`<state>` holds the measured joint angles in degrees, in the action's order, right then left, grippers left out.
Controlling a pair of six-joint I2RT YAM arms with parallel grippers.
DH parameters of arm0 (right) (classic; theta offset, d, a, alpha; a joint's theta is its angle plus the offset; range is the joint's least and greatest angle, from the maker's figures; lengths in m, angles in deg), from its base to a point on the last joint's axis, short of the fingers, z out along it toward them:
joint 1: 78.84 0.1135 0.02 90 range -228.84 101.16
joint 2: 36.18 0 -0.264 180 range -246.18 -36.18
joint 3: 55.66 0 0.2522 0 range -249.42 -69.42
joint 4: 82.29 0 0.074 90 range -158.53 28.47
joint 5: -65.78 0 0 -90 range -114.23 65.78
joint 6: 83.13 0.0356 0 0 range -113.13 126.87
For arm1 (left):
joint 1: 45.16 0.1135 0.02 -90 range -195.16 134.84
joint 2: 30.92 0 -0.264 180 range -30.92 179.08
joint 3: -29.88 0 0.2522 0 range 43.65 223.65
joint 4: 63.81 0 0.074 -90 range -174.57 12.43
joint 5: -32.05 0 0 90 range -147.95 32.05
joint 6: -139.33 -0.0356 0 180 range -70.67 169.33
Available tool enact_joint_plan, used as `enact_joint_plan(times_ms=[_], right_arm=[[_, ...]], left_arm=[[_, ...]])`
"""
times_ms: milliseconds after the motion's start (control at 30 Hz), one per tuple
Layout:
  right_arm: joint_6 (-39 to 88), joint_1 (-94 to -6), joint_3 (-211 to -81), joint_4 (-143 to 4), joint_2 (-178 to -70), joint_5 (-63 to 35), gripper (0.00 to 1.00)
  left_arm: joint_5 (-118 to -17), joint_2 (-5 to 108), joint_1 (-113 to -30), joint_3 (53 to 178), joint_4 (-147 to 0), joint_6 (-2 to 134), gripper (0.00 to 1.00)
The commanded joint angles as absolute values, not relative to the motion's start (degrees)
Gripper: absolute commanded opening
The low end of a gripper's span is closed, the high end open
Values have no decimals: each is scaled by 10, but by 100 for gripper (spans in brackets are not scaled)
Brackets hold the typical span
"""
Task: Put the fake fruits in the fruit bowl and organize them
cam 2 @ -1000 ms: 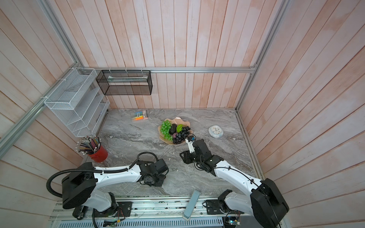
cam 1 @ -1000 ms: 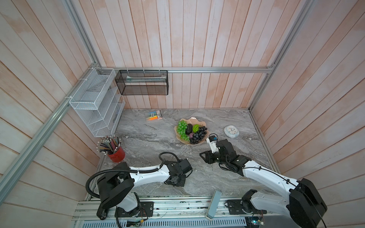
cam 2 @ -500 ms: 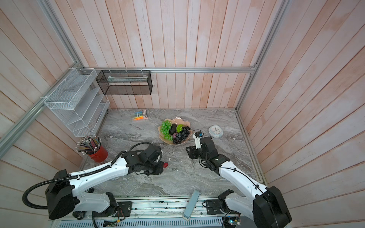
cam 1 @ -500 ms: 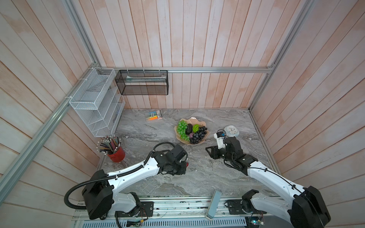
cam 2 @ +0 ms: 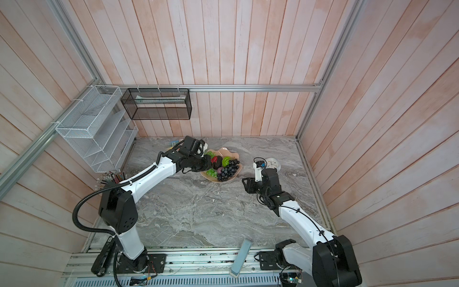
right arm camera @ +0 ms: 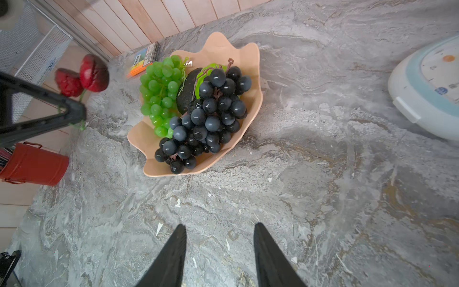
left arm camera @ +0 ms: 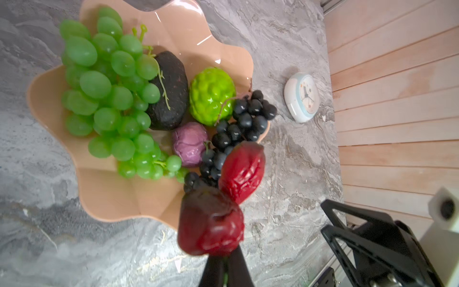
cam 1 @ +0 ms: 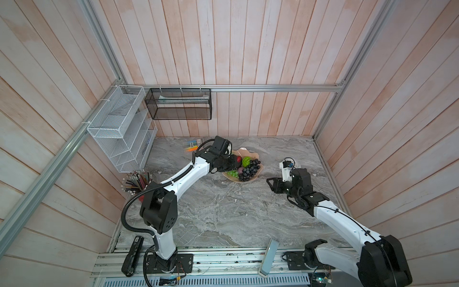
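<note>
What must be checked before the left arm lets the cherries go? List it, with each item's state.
1. Grip: left gripper is shut on the stem of the red cherry pair. Ok.
2. Position: both top views show the cherries over the fruit bowl. Ok.
3. Drop height above the fruit already in the bowl: cannot tell.
4. Free spot: there is bare bowl floor beside the green grape bunch. Ok.
5. Right gripper is open, empty and off to the side of the bowl. Ok.
</note>
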<state>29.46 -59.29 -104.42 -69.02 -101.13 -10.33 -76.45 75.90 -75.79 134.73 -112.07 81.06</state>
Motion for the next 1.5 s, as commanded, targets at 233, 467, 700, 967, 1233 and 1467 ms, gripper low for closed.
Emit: enact_joint_plan(times_ms=[233,467,700,967,1233,1467], right_arm=[[296,-596,-1046,-715,-1021,-97,45],[295,-597,-1049,-721,-1040,-94,45],[266,-598,-1066,-702,-1046,-110,48],[236,-602,-1103,-668,-999,-157,54],[174,-651,-1185,-637,-1004,-259,82],[69,-752,-1021,-947,-967,-240,98]], left_arm=[[-824,847,-756,1362,-1088,802,6],[-798,845,-755,1346,-1088,801,11],[-786,828,-754,1349,-1099,802,34],[-739,732,-753,1352,-1149,796,55],[-633,540,-688,1163,-1059,777,81],[-512,346,-612,841,-721,641,100]])
